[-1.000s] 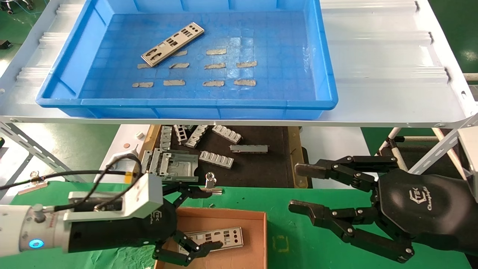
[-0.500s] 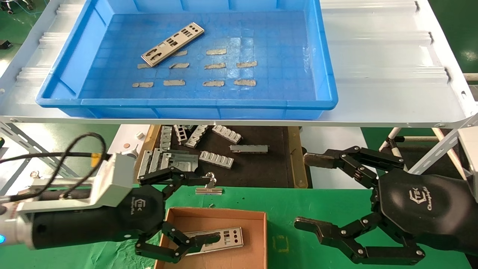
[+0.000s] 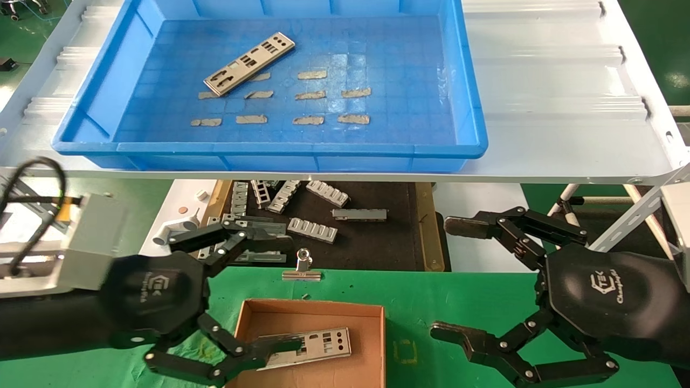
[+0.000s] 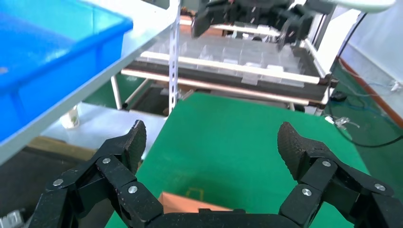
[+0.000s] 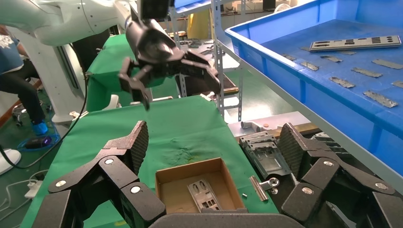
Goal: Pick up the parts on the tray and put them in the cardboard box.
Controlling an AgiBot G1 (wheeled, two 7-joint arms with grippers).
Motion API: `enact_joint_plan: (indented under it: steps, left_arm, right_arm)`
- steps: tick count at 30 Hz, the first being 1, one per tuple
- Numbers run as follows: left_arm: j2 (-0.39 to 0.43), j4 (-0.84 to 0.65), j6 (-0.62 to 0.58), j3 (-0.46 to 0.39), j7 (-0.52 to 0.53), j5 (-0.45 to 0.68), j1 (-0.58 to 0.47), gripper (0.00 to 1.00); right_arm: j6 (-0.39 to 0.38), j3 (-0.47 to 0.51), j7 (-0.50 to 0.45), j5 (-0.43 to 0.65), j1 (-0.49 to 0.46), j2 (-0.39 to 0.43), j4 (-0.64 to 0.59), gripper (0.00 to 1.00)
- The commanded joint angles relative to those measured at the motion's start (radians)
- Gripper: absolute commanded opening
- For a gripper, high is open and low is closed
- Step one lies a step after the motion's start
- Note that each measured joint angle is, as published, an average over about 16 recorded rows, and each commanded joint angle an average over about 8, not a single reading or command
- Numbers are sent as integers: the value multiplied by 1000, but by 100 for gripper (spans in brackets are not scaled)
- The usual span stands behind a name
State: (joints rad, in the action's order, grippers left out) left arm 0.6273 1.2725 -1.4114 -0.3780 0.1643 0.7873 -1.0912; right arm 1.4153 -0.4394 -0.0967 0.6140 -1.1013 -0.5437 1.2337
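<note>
Silver plate [image 3: 304,347] lies flat in the cardboard box [image 3: 377,345] on the green table [image 3: 431,302], and the left pincer [image 3: 237,302] hangs wide open and empty at the box's left edge, one finger over the plate's end. A second plate [image 3: 249,63] lies in the blue tray [image 3: 463,108] on the shelf above, so I judge one part is still to fetch; the right pincer [image 3: 453,280] waits beside the box, spread wide and empty

"TEK" logo on the right claw [image 3: 450,283] housing
</note>
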Motion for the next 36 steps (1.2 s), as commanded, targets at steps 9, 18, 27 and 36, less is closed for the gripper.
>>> enact_joint_plan:
  steps: [9, 18, 27, 36]
  left_arm:
    - [-15, 11, -80, 93, 22, -54, 16, 100]
    - [-19, 13, -100, 115, 27, -69, 20, 100]
    - [-18, 13, -91, 107, 25, -63, 19, 100]
    - [-17, 12, -87, 102, 24, -59, 18, 100]
  right_arm:
    - [0, 0, 0, 0, 0, 0, 0, 100]
    - [0, 0, 0, 0, 0, 0, 0, 100]
    - [0, 0, 0, 0, 0, 0, 0, 100]
    - [0, 0, 0, 0, 0, 0, 0, 100]
